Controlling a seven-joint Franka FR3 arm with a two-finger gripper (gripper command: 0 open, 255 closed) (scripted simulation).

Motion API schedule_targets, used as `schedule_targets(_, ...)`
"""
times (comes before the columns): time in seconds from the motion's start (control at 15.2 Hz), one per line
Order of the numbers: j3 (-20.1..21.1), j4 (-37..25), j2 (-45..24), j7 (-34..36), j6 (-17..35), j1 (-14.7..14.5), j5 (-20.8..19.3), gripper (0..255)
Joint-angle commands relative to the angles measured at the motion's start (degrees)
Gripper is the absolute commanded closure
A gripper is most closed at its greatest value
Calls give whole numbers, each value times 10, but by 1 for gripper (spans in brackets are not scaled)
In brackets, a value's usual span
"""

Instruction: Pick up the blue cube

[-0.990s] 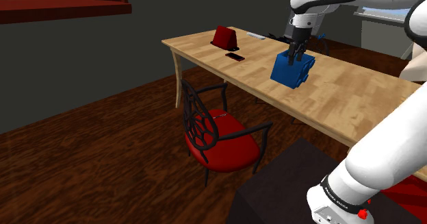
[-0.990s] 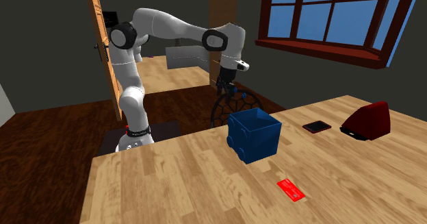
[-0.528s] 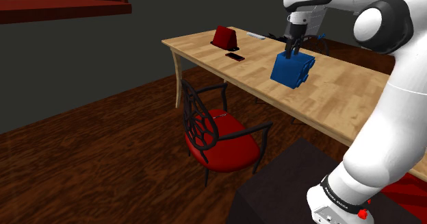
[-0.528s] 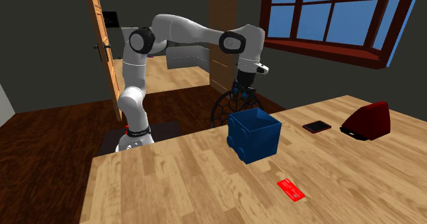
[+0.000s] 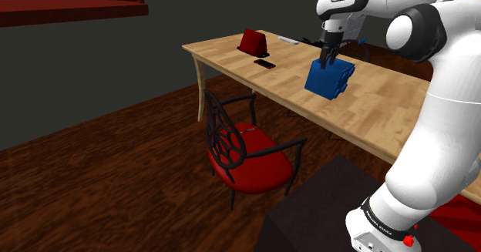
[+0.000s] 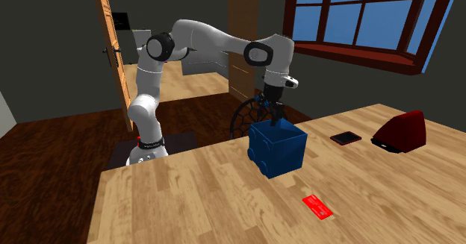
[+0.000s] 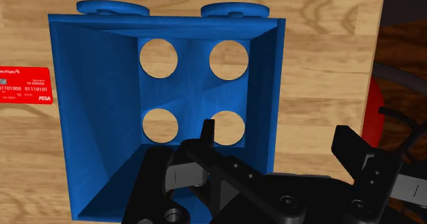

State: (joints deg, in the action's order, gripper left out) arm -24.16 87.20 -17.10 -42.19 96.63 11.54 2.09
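The cube (image 5: 330, 77) stands on the tabletop (image 5: 385, 108), not yet lifted. The claw (image 7: 280, 140) is low over it with fingers apart, one inside the hollow and one outside the wall, not clamped. I judge the approach nearly done; closing and lifting remain

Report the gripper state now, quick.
gripper: open, one finger inside the blue cube and one outside its wall, holding nothing.
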Motion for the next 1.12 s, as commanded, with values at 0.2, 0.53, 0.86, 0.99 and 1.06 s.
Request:
schedule_targets(0.2, 1, 16, -1, 0, 18, 0, 1, 255)
schedule_targets(0.53, 1, 16, -1, 0, 18, -1, 1, 255)
schedule_targets(0.86, 0, 8, -3, 0, 10, 0, 1, 255)
schedule_targets(0.99, 0, -7, -2, -1, -5, 1, 1, 255)
schedule_targets(1.06, 0, -15, -2, -1, -12, 1, 1, 255)
